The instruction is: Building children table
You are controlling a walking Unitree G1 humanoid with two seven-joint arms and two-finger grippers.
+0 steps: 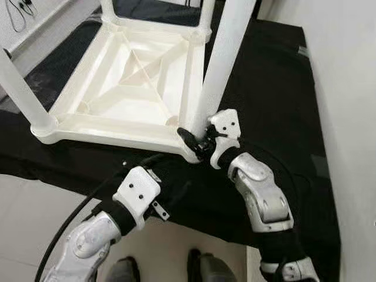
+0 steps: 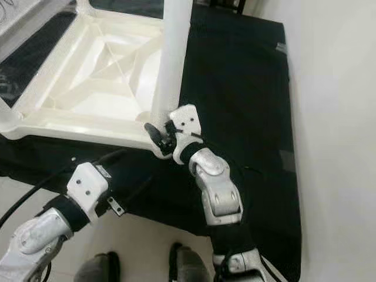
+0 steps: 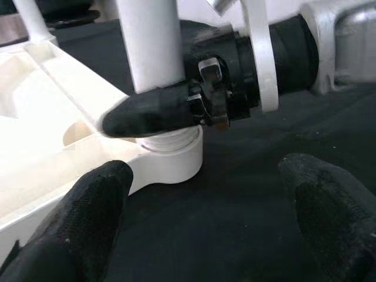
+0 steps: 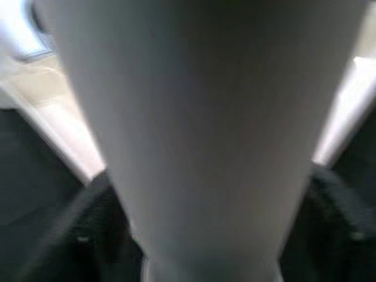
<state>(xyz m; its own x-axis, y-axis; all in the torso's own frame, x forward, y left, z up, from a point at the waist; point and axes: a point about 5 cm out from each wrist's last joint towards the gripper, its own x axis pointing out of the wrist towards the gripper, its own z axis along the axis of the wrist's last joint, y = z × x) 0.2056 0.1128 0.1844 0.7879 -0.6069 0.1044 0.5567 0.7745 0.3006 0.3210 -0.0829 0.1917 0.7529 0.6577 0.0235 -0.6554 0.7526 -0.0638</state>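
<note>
Gripping the white leg point(image 1: 218, 70) at its socket, right hand point(image 3: 176, 111); left hand point(image 3: 205, 211) open nearby above black cloth point(image 3: 247, 200)

Blurred table leg point(image 4: 194, 135), top cropped

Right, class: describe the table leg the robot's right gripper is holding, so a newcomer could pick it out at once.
Find the white plastic tabletop lying upside down on the black cloth. At its corner nearest the robot, a white table leg rises from a round socket. Unlike the other legs, it has the right gripper clamped around its base, with the open left gripper close by.
</note>
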